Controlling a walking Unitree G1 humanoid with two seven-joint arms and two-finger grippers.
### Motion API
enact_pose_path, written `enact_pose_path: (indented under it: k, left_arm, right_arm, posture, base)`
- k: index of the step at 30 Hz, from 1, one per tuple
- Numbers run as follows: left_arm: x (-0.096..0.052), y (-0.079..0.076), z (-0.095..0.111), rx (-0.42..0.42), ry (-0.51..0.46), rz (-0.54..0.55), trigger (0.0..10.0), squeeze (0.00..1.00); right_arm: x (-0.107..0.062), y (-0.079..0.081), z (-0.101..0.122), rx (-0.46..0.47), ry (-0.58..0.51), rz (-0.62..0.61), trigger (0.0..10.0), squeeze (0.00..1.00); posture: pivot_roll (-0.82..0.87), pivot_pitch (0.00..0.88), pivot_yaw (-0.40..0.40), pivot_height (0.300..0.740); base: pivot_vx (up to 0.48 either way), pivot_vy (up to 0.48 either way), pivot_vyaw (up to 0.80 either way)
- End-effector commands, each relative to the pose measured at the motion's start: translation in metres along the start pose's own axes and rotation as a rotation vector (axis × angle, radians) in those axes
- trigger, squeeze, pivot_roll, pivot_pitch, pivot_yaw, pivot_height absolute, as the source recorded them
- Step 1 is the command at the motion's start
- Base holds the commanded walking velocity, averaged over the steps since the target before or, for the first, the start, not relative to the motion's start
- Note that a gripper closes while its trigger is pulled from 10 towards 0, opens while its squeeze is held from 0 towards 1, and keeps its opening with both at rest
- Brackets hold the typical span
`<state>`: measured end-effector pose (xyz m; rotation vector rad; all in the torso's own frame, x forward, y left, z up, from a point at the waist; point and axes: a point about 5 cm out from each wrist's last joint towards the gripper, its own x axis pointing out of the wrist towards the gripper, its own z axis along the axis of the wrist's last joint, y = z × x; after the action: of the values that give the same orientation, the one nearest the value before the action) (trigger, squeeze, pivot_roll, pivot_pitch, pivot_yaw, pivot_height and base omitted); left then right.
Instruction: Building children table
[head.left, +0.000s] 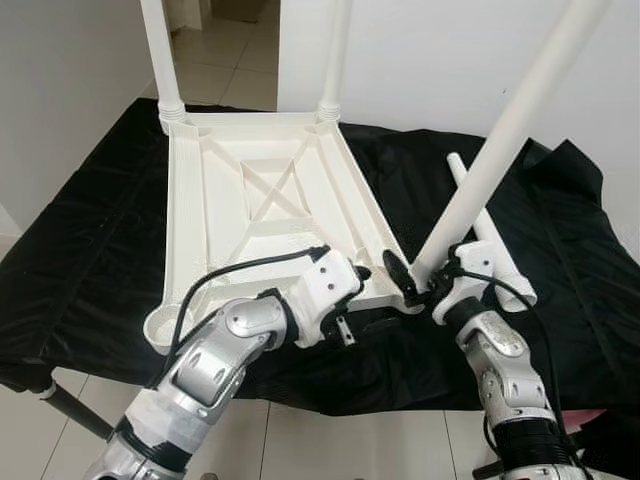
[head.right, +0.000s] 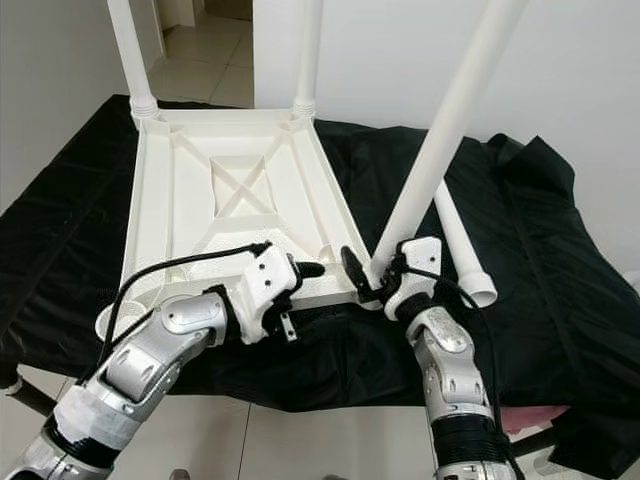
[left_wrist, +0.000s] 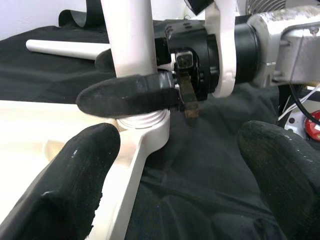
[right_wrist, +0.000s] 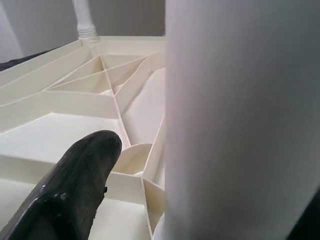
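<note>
Black cloth (head.left: 90, 250) covers the bench. Right gripper (head.left: 415, 275) is open around a leg (head.left: 500, 140), top cut off, at the tabletop's (head.left: 260, 200) near corner. Left gripper (head.left: 362, 272) rests beside it, spread.

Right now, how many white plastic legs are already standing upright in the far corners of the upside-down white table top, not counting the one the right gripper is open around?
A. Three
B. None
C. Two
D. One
C. Two white plastic legs stand in the far corner sockets, one and another, on the upside-down white table top, while the right gripper is open around a third leg at the near corner.
</note>
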<state>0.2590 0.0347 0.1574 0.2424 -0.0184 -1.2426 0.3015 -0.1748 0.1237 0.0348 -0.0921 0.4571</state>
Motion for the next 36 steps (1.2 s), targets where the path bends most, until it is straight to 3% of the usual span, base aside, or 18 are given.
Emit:
enact_pose_path:
  k: [1,7,8,9,10,11,24,25,31,36]
  left_arm:
    - [0.002,-0.004,-0.002,0.013,0.009,-0.036,10.0,0.0]
    - [0.002,-0.003,-0.002,0.025,0.013,-0.03,10.0,0.0]
    - [0.002,-0.003,-0.002,0.025,0.013,-0.03,10.0,0.0]
    - [0.001,-0.004,-0.002,0.026,0.013,-0.029,10.0,0.0]
    - [0.001,-0.004,-0.002,0.026,0.013,-0.029,10.0,0.0]
    - [0.001,-0.004,-0.002,0.026,0.014,-0.03,10.0,0.0]
    - [0.0,-0.003,-0.002,0.027,0.016,-0.032,10.0,0.0]
    - [0.0,-0.002,-0.002,0.027,0.016,-0.032,10.0,0.0]
    - [0.001,-0.003,-0.002,0.026,0.015,-0.032,10.0,0.0]
    - [0.001,-0.003,-0.002,0.024,0.013,-0.031,10.0,0.0]
  right_arm:
    - [0.001,-0.002,-0.004,-0.017,0.022,0.029,10.0,0.0]
    - [0.003,-0.006,-0.007,-0.034,0.037,0.052,10.0,0.0]
    - [0.003,-0.007,-0.008,-0.038,0.038,0.052,6.0,0.0]
    - [0.003,-0.008,-0.008,-0.037,0.038,0.051,3.3,0.0]
    - [0.003,-0.008,-0.008,-0.037,0.038,0.051,3.3,0.0]
    - [0.003,-0.01,-0.009,-0.037,0.038,0.051,0.0,0.0]
    - [0.001,-0.012,-0.013,-0.011,0.039,0.043,0.0,0.0]
    - [0.001,-0.013,-0.013,-0.01,0.042,0.029,10.0,0.0]
    - [0.002,-0.013,-0.015,-0.01,0.044,-0.003,10.0,0.0]
    - [0.007,-0.011,-0.019,-0.009,0.069,-0.142,10.0,0.0]
  posture:
    - [0.02,0.0,-0.09,0.74]
    - [0.03,0.0,-0.094,0.74]
    - [0.03,0.0,-0.094,0.74]
    - [0.03,0.0,-0.094,0.74]
    - [0.03,0.0,-0.094,0.74]
    - [0.03,0.0,-0.092,0.74]
    - [0.02,0.0,-0.087,0.74]
    - [0.02,0.0,-0.087,0.74]
    - [0.02,0.0,-0.086,0.74]
    - [0.02,0.0,-0.093,0.74]
  base:
    - [0.0,0.0,0.0]
    - [0.0,0.0,0.0]
    - [0.0,0.0,0.0]
    - [0.0,0.0,0.0]
    - [0.0,0.0,0.0]
    - [0.0,0.0,0.0]
    - [0.0,0.0,0.0]
    - [0.0,0.0,0.0]
    - [0.0,0.0,0.0]
    - [0.0,0.0,0.0]
